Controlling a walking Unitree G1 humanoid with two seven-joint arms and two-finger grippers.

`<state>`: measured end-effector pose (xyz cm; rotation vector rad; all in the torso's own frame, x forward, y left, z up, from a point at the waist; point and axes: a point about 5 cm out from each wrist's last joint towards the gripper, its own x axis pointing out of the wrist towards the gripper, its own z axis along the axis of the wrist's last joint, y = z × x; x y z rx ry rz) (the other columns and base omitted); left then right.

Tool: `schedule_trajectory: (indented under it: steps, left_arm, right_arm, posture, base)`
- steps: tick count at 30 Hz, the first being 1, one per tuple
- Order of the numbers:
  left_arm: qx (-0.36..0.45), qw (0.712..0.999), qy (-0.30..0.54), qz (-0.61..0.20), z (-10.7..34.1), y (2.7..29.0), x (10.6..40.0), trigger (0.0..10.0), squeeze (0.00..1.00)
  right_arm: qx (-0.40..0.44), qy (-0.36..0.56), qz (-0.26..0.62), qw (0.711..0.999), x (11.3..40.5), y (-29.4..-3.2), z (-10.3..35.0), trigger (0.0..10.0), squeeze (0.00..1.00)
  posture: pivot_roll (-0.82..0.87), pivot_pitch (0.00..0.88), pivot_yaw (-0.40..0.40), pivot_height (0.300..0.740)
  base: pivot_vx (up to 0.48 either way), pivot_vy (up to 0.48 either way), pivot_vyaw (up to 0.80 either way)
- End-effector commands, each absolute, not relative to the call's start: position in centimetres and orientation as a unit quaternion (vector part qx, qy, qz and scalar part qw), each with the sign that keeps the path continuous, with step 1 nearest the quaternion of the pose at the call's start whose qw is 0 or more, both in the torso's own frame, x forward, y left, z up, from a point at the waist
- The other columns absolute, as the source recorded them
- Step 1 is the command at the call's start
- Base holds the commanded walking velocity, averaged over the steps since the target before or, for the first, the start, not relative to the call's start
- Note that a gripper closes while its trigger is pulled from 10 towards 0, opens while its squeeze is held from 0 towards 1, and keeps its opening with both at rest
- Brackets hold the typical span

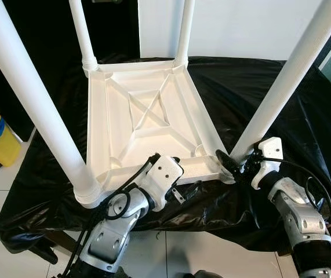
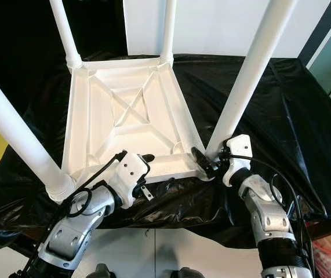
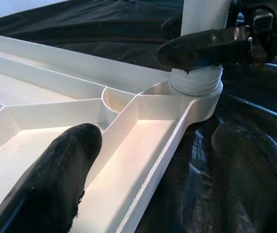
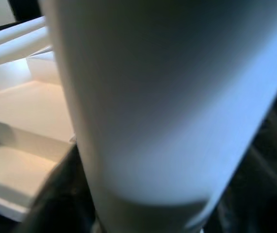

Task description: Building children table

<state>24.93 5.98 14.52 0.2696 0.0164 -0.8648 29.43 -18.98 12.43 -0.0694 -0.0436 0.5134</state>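
- The worktop point(image 1: 304, 110) under you is draped in a black sheet point(image 1: 43, 191), probably so the white plastic does not scuff or slide while you work on it.
- The table point(image 1: 148, 113) lies upside down in the middle of that sheet, ribbed underside up. That puts the corner sockets facing you, which is why the legs go in from above.
- All four legs stand up from the corners: two far ones point(image 1: 83, 35) and point(image 1: 184, 32), the near left one point(image 1: 35, 110), and the near right one point(image 1: 287, 78).
- Your right hand point(image 1: 233, 165) is clenched on the near right leg just above its socket point(image 3: 196, 90). The low grip suits turning or pressing the leg home. The left wrist view shows a threaded collar above the socket, so I judge that leg is not fully seated.
- Your left hand point(image 1: 148, 162) is released, one finger point(image 3: 51, 179) lying inside the near rim channel and the other out over the sheet. It straddles the rim point(image 3: 143, 160) without pinching it, likely to keep the table from twisting while the right hand works.
- Seating that last leg looks like the remaining step.
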Motion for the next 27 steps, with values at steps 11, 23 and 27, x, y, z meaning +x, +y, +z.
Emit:
schedule_trajectory:
  steps: [11,23,27]
  left_arm:
    - [0.13,0.909,0.017,-0.395,14.1,6.1,24.7,10.0,0.0]
    - [0.132,0.908,0.015,-0.397,14.2,6.1,25.1,10.0,0.0]
    - [0.132,0.908,0.015,-0.398,14.1,6.0,25.1,10.0,0.0]
  right_arm:
    - [-0.031,0.016,0.259,0.965,28.7,-19.2,10.7,10.0,0.0]
    - [-0.01,0.028,0.09,0.995,28.4,-18.5,9.8,10.0,0.0]
    - [0.011,0.026,0.021,0.999,28.0,-17.4,9.5,10.0,0.0]
  posture:
    - [0.04,0.07,-0.091,0.74]
    - [0.02,0.074,-0.078,0.74]
    - [0.02,0.079,-0.079,0.74]
  base:
    - [0.0,0.0,0.0]
    - [0.0,0.0,0.0]
    - [0.0,0.0,0.0]
